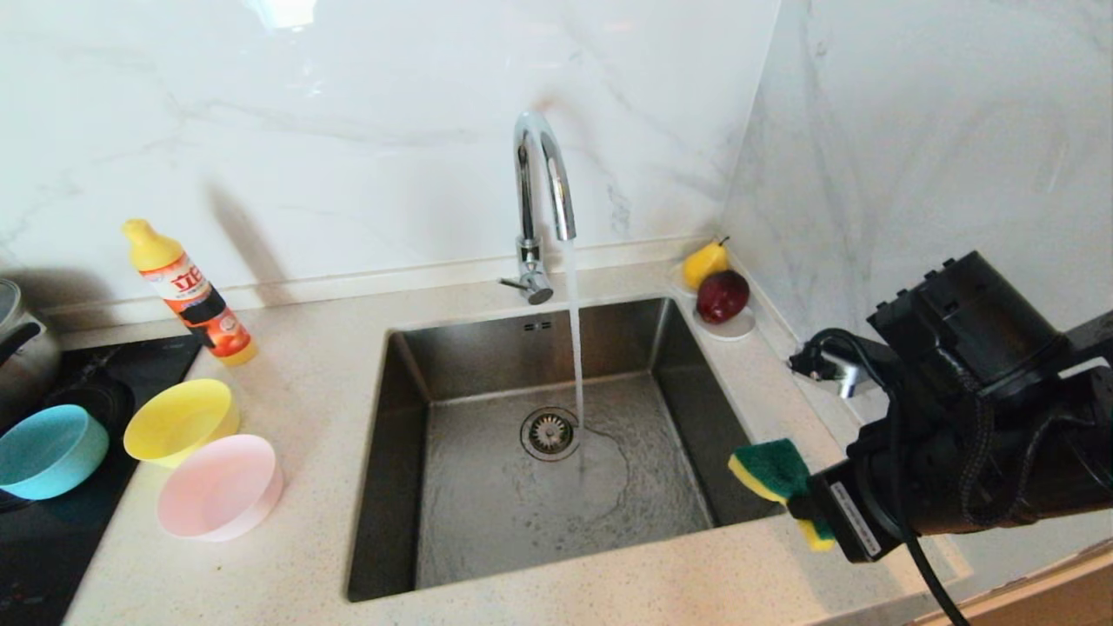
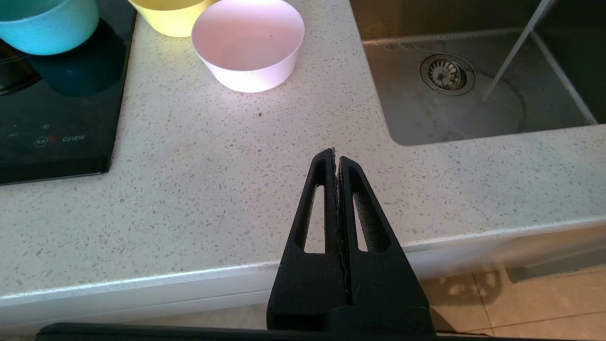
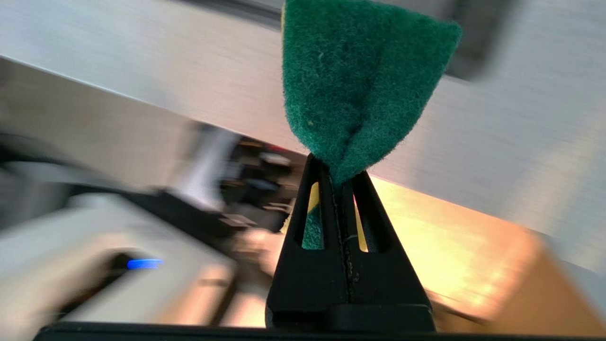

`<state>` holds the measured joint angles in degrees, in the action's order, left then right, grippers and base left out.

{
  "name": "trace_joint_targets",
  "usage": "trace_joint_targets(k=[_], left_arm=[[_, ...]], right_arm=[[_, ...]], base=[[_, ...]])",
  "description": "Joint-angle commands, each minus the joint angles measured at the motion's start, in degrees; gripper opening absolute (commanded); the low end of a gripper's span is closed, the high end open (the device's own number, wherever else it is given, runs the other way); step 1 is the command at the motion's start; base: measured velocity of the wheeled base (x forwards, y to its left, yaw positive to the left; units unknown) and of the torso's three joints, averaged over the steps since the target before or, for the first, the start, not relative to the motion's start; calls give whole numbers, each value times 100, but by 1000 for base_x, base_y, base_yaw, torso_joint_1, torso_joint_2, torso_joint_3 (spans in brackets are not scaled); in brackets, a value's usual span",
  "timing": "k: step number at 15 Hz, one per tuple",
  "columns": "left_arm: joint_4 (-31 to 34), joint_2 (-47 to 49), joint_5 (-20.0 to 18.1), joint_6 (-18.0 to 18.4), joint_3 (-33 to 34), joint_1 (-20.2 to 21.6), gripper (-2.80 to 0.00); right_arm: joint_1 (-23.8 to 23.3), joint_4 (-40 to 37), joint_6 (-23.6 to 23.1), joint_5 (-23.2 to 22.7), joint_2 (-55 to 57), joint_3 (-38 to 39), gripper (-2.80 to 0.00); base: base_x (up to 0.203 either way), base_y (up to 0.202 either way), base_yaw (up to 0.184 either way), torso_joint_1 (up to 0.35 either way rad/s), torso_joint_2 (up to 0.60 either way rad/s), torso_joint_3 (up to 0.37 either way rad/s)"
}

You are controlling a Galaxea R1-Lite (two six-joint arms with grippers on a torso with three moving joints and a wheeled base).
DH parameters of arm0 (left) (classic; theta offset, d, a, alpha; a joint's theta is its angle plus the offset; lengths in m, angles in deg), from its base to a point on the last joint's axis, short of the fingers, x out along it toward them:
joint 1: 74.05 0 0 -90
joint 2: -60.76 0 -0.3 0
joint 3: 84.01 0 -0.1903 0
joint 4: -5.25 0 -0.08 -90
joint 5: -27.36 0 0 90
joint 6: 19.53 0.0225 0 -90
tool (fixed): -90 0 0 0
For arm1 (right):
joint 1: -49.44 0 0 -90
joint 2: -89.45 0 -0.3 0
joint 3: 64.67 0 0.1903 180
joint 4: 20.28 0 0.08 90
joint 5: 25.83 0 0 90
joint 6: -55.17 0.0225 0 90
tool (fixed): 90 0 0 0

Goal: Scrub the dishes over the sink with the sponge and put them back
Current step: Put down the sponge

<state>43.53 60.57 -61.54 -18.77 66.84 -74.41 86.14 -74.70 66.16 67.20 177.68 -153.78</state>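
Water runs from the faucet (image 1: 541, 187) into the sink (image 1: 556, 487), landing just beside the round drain (image 1: 549, 432) — we take the sink as our landmark for everything else. Our right gripper (image 1: 804, 509) hangs at the sink's near right corner, over the rim, its fingers pinched tight on the sponge (image 1: 769, 469); in the right wrist view the sponge (image 3: 360, 90) sticks out past the fingertips with its green scouring face toward the camera, squeezed narrow where the fingers clamp it. Our left gripper (image 2: 336, 158) sits over the counter (image 2: 236, 189) in front of the sink's left side, fingers pressed together with nothing between them.

Left of the sink stand the three bowls, all upright: the pink bowl (image 1: 222, 487) nearest the sink, the yellow bowl (image 1: 181, 422) just behind it, and the blue bowl (image 1: 50, 450) farthest off — on the black cooktop (image 1: 52, 539). Behind the bowls a detergent bottle (image 1: 187, 291) stands tilted. At the sink's far right corner a saucer (image 1: 739, 329) holds a red fruit (image 1: 722, 296) and a yellow pear (image 1: 704, 261).
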Motion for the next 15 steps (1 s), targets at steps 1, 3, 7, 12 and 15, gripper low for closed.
trace_joint_targets(k=[1,3,7,12,15], left_arm=[[21,9,5,2,2,0,-280],[21,9,5,2,-2,0,-280],[21,9,5,2,3,0,-280],[21,9,5,2,-2,0,-280],[21,9,5,2,-2,0,-280]], right_arm=[[41,113,-48,300,-212,324,-280],[98,173,-48,374,-317,439,-280],[98,185,-74,892,-575,1099,-280],[124,532,302,1570,-342,1391,-280],[136,943,873,1736,208,1522,-280]], base=[[0,0,0,0,0,0],[0,0,0,0,0,0],[0,0,0,0,0,0],[0,0,0,0,0,0],[0,0,0,0,0,0]])
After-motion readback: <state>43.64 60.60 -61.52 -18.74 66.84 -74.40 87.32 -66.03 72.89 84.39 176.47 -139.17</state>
